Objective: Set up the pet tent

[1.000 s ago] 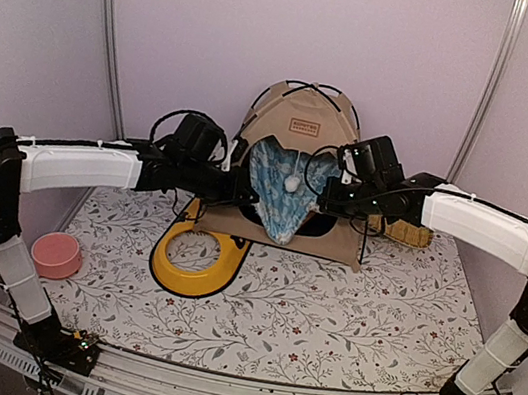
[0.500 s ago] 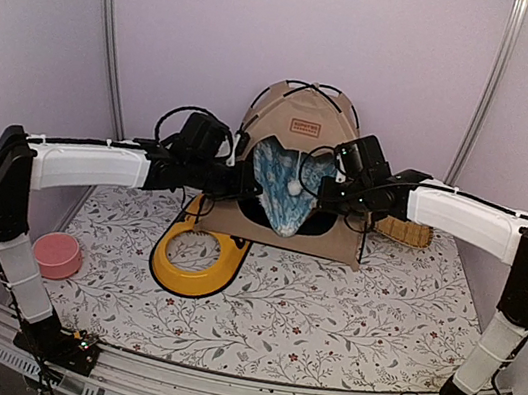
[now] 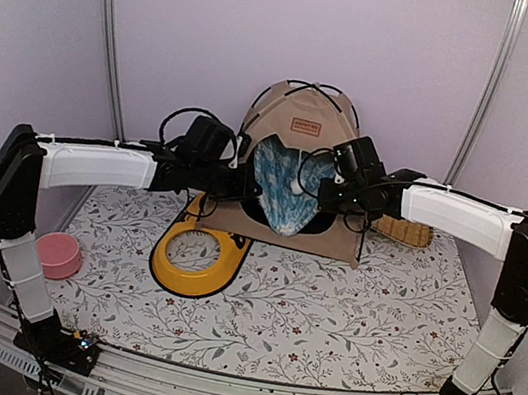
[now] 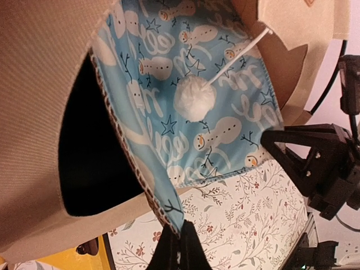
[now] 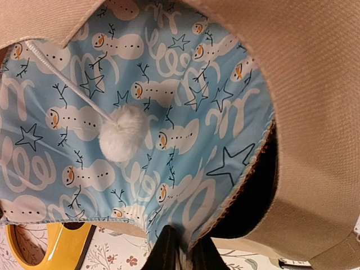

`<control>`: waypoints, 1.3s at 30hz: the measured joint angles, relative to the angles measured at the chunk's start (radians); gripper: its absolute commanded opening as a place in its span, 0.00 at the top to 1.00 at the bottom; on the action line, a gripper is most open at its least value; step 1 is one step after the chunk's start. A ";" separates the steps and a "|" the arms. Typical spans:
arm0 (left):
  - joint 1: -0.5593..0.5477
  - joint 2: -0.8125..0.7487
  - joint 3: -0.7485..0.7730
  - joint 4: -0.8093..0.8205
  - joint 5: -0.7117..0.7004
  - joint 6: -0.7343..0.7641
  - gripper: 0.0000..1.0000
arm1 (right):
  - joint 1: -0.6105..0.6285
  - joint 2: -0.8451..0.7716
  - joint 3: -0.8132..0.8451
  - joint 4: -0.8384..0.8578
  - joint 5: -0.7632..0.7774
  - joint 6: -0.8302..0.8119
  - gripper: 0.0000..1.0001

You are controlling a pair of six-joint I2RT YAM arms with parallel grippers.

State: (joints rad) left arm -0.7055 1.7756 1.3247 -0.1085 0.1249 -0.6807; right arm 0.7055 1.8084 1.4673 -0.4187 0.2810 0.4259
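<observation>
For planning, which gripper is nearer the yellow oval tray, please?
Left: the left gripper, gripping the blue snowman-print mat, is just past the yellow oval tray; the right gripper lies farther right.

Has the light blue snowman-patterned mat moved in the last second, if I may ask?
Yes: the blue mat moved back slightly, its lower tip farther from the yellow oval tray.

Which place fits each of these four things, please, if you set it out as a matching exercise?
1. blue snowman mat
2. yellow tray
3. pink bowl
4. white pom-pom

A. at the table's left edge
B. hanging on a cord in front of the mat
C. in the pet tent's opening
D. flat on the table, front-left of the tent

Pairs: 1-C; 2-D; 3-A; 4-B
</observation>
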 measured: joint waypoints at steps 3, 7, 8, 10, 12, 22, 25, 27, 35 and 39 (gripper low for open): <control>0.000 0.000 0.006 0.000 -0.004 0.000 1.00 | -0.002 0.012 0.008 -0.002 0.012 -0.006 0.71; 0.000 0.015 0.035 0.000 -0.004 0.000 0.98 | -0.006 0.038 0.013 -0.008 0.007 -0.005 0.63; 0.000 0.021 0.041 0.000 -0.005 0.000 0.98 | -0.006 0.040 0.013 -0.010 0.004 -0.003 0.60; 0.000 0.034 0.045 0.003 -0.010 0.003 0.98 | -0.006 0.041 0.013 -0.016 -0.004 -0.002 0.57; 0.000 0.045 0.045 0.005 -0.021 0.008 0.98 | -0.005 0.039 0.013 -0.016 -0.007 -0.002 0.51; 0.000 0.080 0.045 0.025 -0.076 0.024 1.00 | 0.047 -0.024 0.010 -0.040 -0.010 -0.004 0.31; 0.000 0.079 0.039 0.043 -0.098 0.024 1.00 | 0.056 -0.036 0.010 -0.053 -0.007 -0.005 0.30; 0.000 0.071 0.024 0.053 -0.121 0.024 1.00 | 0.058 -0.037 0.010 -0.060 -0.004 -0.005 0.30; -0.001 0.033 -0.019 0.091 -0.185 0.022 1.00 | 0.058 -0.037 -0.006 -0.090 -0.003 -0.003 0.41; -0.003 0.021 -0.030 0.116 -0.188 0.019 1.00 | 0.058 -0.036 -0.018 -0.091 -0.008 -0.001 0.47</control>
State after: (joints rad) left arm -0.7090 1.7962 1.2945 0.0071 -0.0628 -0.6621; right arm 0.7635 1.7721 1.4490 -0.5098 0.2733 0.4252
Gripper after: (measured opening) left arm 0.012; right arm 0.572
